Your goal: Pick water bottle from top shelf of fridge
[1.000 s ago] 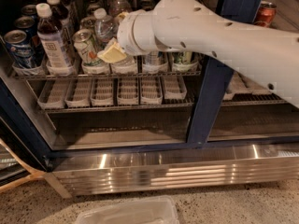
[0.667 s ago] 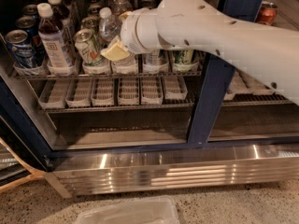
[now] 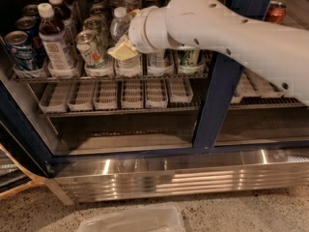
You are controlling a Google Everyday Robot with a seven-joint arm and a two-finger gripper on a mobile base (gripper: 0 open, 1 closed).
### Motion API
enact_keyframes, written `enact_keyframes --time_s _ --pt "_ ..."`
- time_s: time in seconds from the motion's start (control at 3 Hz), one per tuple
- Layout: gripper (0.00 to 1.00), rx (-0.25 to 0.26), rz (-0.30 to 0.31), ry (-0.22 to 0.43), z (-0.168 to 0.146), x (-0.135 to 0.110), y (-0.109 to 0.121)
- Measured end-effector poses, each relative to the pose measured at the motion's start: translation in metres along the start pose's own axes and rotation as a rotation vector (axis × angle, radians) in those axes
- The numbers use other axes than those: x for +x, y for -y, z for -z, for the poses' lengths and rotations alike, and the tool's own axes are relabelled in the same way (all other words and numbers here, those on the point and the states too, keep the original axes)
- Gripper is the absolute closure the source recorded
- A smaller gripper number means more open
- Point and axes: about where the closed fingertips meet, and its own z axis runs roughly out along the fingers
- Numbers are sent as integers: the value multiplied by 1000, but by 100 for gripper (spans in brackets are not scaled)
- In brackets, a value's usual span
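Green can (image 3: 91,48) stands just beside the tool (image 3: 124,51) fronting the water bottle (image 3: 119,27).

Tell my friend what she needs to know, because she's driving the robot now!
Gripper: inside the fridge, right in front of the water bottle, over its lower part. It does not have hold of the bottle yet.
Water bottle: upright on the top shelf, front row, between a green can and the arm.
Done: the reach to the bottle.
Left: close the gripper, lift the bottle, and pull it out without bumping the can or the dark purple bottle.
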Motion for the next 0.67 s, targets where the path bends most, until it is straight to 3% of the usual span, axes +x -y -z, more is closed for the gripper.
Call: enact_keyframes --time_s 0.67 --pt "37 -9 -3 -7 -2 1 -1"
